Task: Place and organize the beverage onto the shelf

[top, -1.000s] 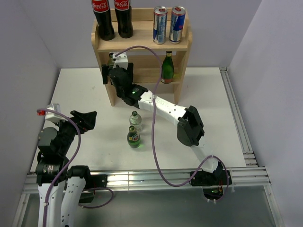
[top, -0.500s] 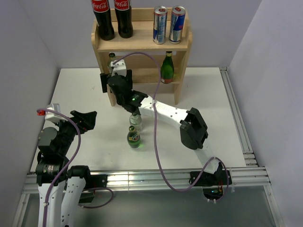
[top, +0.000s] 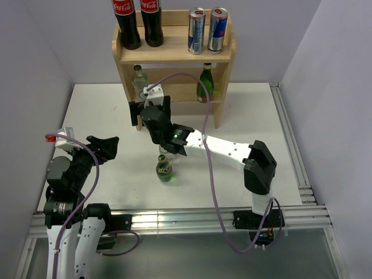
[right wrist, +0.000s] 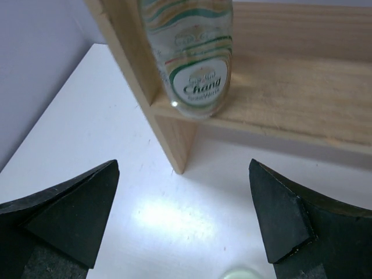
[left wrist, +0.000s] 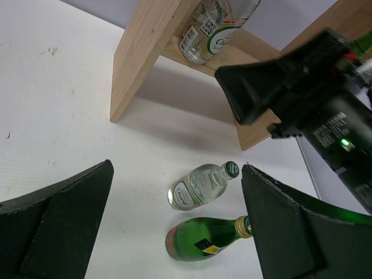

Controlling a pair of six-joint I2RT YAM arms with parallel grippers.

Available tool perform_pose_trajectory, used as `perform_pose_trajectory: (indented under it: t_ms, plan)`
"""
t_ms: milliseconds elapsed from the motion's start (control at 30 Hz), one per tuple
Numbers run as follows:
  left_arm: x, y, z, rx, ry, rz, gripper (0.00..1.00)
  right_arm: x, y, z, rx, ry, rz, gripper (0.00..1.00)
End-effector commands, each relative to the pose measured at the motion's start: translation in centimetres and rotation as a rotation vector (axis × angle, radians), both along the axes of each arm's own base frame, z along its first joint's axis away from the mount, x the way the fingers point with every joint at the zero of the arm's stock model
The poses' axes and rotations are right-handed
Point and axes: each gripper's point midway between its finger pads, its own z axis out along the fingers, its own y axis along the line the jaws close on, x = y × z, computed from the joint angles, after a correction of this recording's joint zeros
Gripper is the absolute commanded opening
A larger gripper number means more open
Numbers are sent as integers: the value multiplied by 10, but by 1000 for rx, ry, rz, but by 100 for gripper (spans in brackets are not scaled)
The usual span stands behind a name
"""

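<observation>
Now the right claw [top: 149,109], apart and empty, has backed off the shelved bottle [top: 139,78] standing at 9 o'clock on the lower tier of the shelf [top: 174,54]; clear bottle [left wrist: 197,186] and green bottle [left wrist: 203,238] remain on worktop [top: 261,128].

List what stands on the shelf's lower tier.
A clear glass bottle at its left end and a green glass bottle at its right end. The right gripper hides the front left of the lower tier.
</observation>
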Motion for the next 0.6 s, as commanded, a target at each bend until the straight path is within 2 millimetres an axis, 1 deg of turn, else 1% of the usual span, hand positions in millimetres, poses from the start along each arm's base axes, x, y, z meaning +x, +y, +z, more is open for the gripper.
perform_pose_trajectory:
  t_ms: [0, 33, 67, 133, 167, 200, 233, 267, 300, 333, 367, 400, 433, 467, 500, 533, 567]
  plan:
    - [1, 2, 8, 20, -40, 2, 99, -27, -15, 48, 116, -59, -26, 100]
    - [1, 2, 7, 22, -38, 2, 99, -34, -22, 57, 134, -67, -29, 100]
    - [2, 2, 6, 20, -34, 2, 99, -44, -22, 50, 124, -59, -19, 100]
    - [2, 2, 6, 22, -31, 2, 99, -56, -25, 51, 134, -55, -7, 100]
    - [2, 2, 6, 20, -30, 4, 99, -68, -29, 61, 155, -61, -3, 100]
    - [3, 2, 6, 20, -30, 5, 99, -74, -32, 54, 138, -55, 0, 100]
    - [2, 2, 6, 20, -32, 5, 99, -82, -38, 62, 155, -60, 1, 100]
    - [2, 2, 6, 20, -33, 5, 99, -89, -41, 64, 155, -62, 5, 100]
    - [2, 2, 6, 20, -32, 5, 99, -100, -41, 55, 136, -53, 18, 100]
    - [3, 2, 6, 20, -32, 5, 99, -108, -47, 62, 157, -54, 22, 100]
    - [3, 2, 6, 20, -30, 4, 99, -114, -50, 59, 146, -48, 26, 100]
    - [3, 2, 5, 20, -27, 2, 99, -127, -55, 57, 159, -37, 29, 100]
    - [3, 2, 5, 20, -26, 3, 99, -133, -58, 53, 161, -25, 31, 100]
    - [4, 2, 5, 20, -26, 5, 99, -140, -63, 36, 130, -6, 36, 100]
    - [3, 2, 5, 20, -27, 7, 99, -150, -64, 32, 140, 1, 45, 100]
    - [3, 2, 5, 20, -27, 5, 99, -158, -71, 30, 173, 22, 47, 100]
    - [3, 2, 5, 20, -27, 7, 99, -166, -76, 8, 136, 43, 55, 100]
